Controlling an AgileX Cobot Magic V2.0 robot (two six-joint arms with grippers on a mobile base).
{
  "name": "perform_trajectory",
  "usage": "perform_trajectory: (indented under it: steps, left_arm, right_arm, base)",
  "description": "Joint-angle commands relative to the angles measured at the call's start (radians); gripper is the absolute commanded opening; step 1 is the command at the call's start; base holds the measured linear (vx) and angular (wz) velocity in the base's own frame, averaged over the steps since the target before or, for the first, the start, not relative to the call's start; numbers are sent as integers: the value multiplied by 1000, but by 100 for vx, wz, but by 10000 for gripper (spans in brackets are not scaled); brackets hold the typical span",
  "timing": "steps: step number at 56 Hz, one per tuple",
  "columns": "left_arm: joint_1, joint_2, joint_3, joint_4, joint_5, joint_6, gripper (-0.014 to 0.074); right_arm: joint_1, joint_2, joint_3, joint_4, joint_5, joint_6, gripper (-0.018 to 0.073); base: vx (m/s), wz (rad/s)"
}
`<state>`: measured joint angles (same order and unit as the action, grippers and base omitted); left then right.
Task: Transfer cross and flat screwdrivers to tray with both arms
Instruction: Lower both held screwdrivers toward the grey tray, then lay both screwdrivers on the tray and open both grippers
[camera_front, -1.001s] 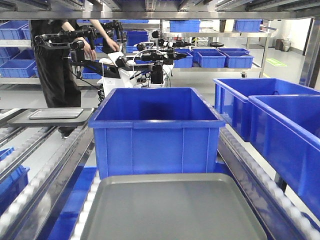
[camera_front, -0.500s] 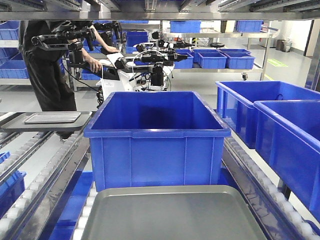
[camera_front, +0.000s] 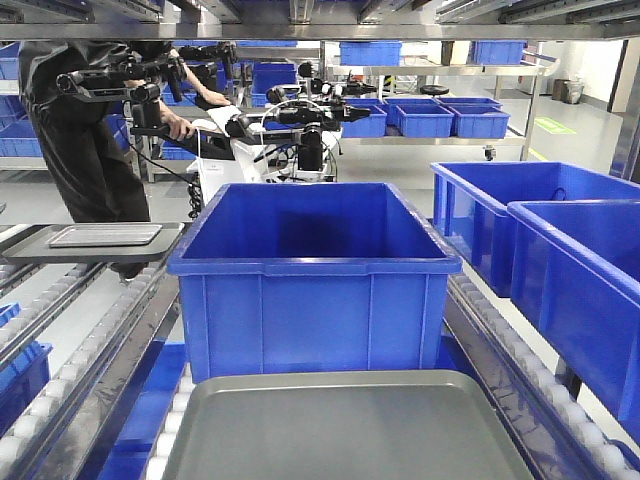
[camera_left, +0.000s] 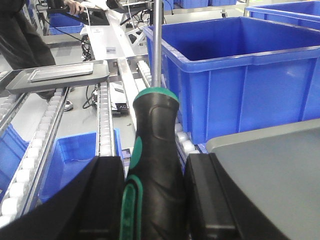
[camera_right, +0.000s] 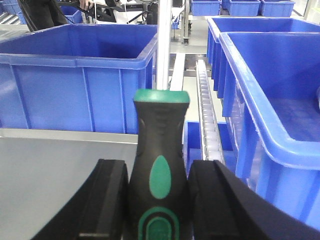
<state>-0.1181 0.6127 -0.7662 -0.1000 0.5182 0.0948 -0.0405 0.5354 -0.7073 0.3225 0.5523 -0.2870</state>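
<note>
You are looking down a roller conveyor line in a warehouse, with shelves of blue bins and a person at another robot in the background. The grey metal tray (camera_front: 350, 425) sits on the rollers right in front of you, and nothing lies on the part you can see. A deep blue crate (camera_front: 312, 275) stands just behind the tray, touching or nearly touching its far rim.

Your left gripper (camera_left: 152, 192) is pinching a black-and-green screwdriver (camera_left: 151, 165) by the handle, shaft pointing away from you, just left of the tray's near left corner. Your right gripper (camera_right: 157, 192) is clamped on a second black-and-green screwdriver (camera_right: 161, 150), hanging at the tray's right side, with its bare grey floor just to the left. You cannot tell which tip is cross and which is flat; both tips run out of view.

So both picks look done, and neither tool is down yet. What remains, by my reading, is bringing each over the tray, lowering and releasing.
</note>
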Motion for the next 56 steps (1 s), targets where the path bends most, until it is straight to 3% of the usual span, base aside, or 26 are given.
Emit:
perform_trajectory:
  steps: [1, 11, 18, 21, 28, 31, 37, 44, 51, 56]
  left_arm:
    - [-2, 0, -31, -10, -94, -4, 0]
    - [-2, 0, -31, -38, -74, -13, 0]
    - [-2, 17, -31, -160, -75, 1, 0]
    - [-2, 40, -31, -230, -81, 53, 0]
    - [-3, 124, -31, -501, -86, 297, 1]
    - [-3, 171, -31, -693, -84, 422, 1]
    - [-4, 287, -31, -1055, -52, 747, 2]
    - [-50, 418, -31, -1388, -39, 971, 3]
    - [-162, 547, -31, -1525, -103, 1087, 3]
    - [-233, 626, -31, -1563, -144, 1100, 3]
  right_arm:
    - [1, 7, -30, 35, -86, -1, -8]
    - [1, 7, -30, 103, -80, -2, -8]
    - [1, 42, -30, 186, -38, -50, -8]
    - [1, 72, -30, 246, -20, -102, -8]
    - [1, 161, -30, 477, 13, -293, -8]
    - [1, 205, -30, 601, 50, -407, -8]
    - [1, 307, -30, 811, 93, -592, -8]
    - [5, 441, -30, 975, 103, -686, -8]
    - [97, 584, -38, 1030, 37, -753, -8]
    - [168, 676, -55, 1028, -46, -753, -8]
  base:
    - [0, 0]
    - [0, 0]
    - [0, 0]
    - [0, 0]
    - [0, 0]
    - [0, 0]
    - [0, 0]
    - [0, 0]
    - [0, 0]
    - [0, 0]
